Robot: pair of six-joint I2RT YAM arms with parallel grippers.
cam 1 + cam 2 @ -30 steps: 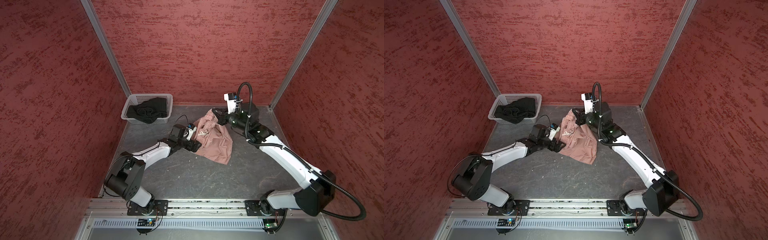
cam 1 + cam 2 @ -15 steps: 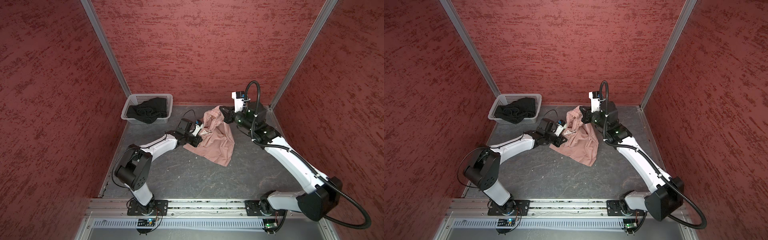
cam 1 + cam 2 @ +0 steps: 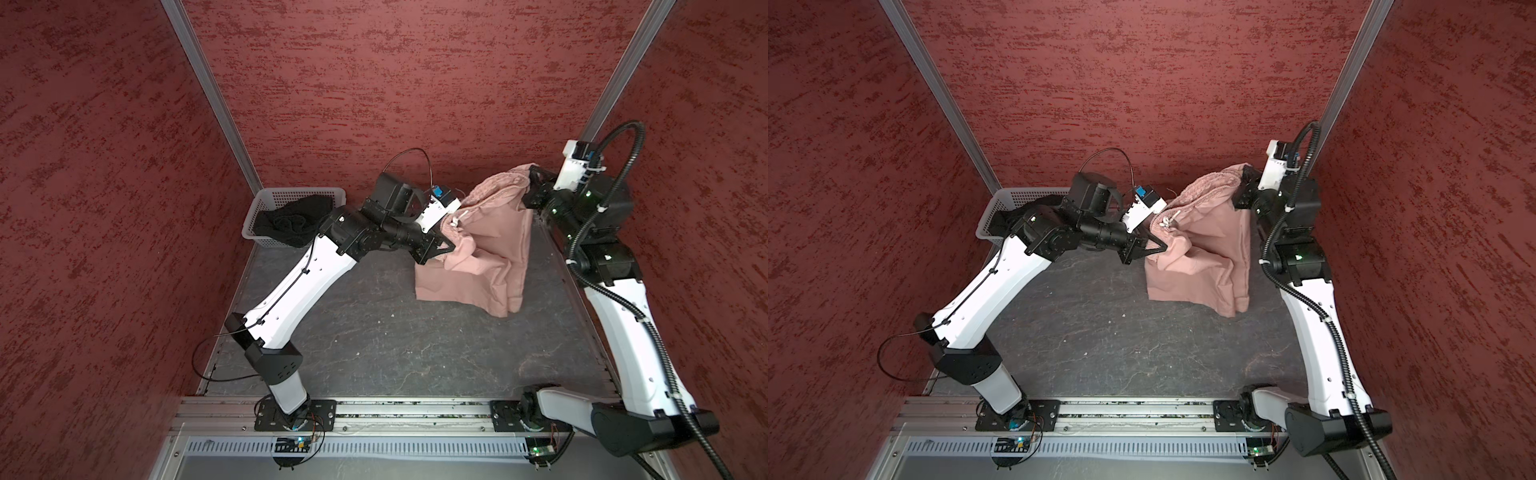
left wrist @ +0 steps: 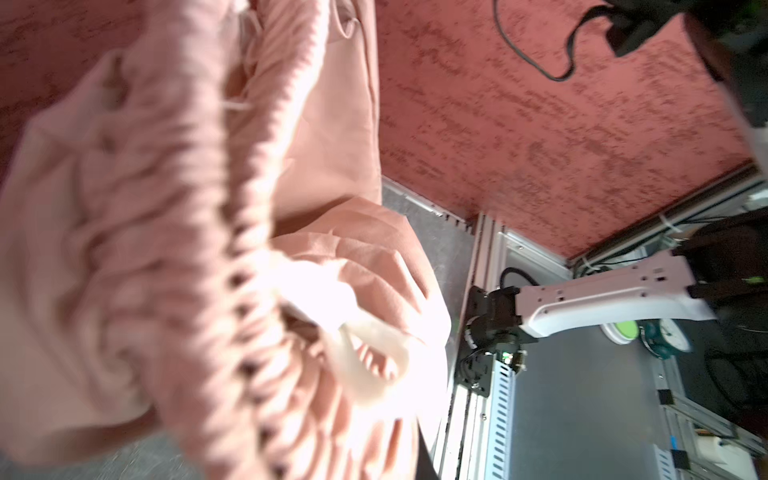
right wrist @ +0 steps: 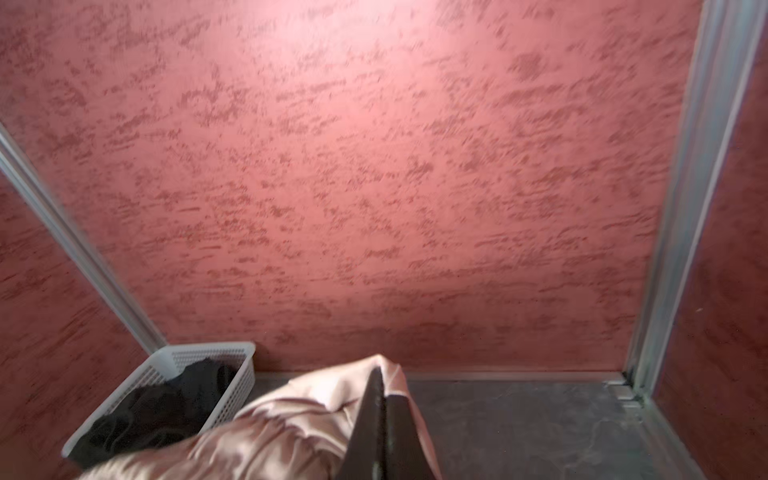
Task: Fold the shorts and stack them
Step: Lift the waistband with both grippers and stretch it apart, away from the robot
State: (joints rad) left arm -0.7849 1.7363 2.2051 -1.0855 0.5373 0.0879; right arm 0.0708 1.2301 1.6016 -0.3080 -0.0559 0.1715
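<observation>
Pink shorts point(image 3: 490, 249): you have them raised right of centre, toward the top of the table, in both top views. The gathered waistband point(image 3: 494, 190) spans the gap between your two grippers. The legs hang down and the hems rest on the grey table point(image 3: 374, 332).

Your left gripper point(image 3: 445, 246) is pinched closed on the waistband's left end, just beside a white cord point(image 3: 459, 217). The left half of the left wrist view is filled with blurred gathered cloth, and the jaws cannot be seen there.

Your right gripper point(image 3: 535, 178) sits farther up the frame, clamped on the waistband's other end. The right wrist view shows its fingers point(image 5: 374, 419) pressed together with pink cloth caught between them.

Black shorts point(image 3: 291, 224) lie crumpled in the white basket point(image 3: 299, 192) at the table's upper left corner, well apart from the pink pair and from both grippers.
</observation>
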